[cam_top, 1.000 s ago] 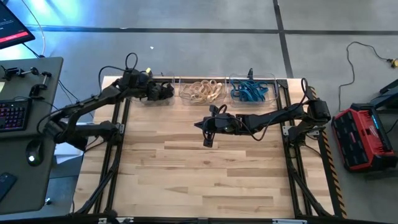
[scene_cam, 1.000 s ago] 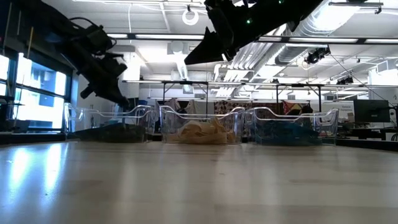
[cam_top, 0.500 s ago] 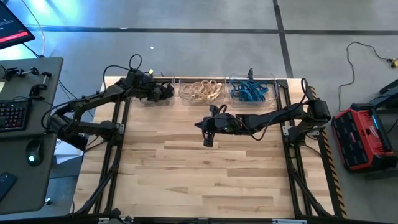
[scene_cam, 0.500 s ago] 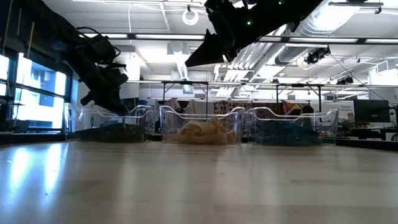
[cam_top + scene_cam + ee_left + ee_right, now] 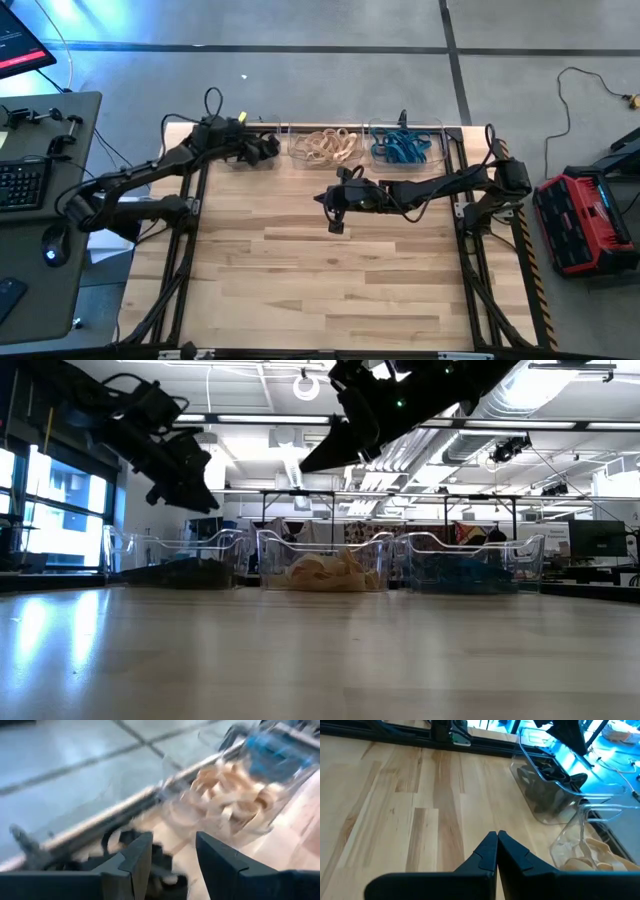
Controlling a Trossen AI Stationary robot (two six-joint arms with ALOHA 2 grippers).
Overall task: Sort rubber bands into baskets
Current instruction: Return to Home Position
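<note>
Three clear baskets stand in a row along the table's far edge. The left basket [image 5: 170, 555] holds black rubber bands [image 5: 546, 770], the middle basket [image 5: 325, 550] tan rubber bands [image 5: 325, 147], and the right basket [image 5: 470, 555] blue rubber bands [image 5: 403, 150]. My left gripper [image 5: 172, 855] hangs open over the left basket, with the black bands below its fingers and nothing between them. My right gripper [image 5: 497, 851] is shut and empty, hovering over the middle of the table [image 5: 335, 215], nearer than the baskets.
The wooden table [image 5: 320, 290] lies bare toward its near edge. Black frame rails [image 5: 190, 250] run along its left and right sides. A desk with a keyboard [image 5: 20, 185] stands to the left and a red case [image 5: 580, 220] to the right, both off the table.
My left gripper has turned slightly over the left basket; it still hangs above the rim. My right gripper has kept still.
</note>
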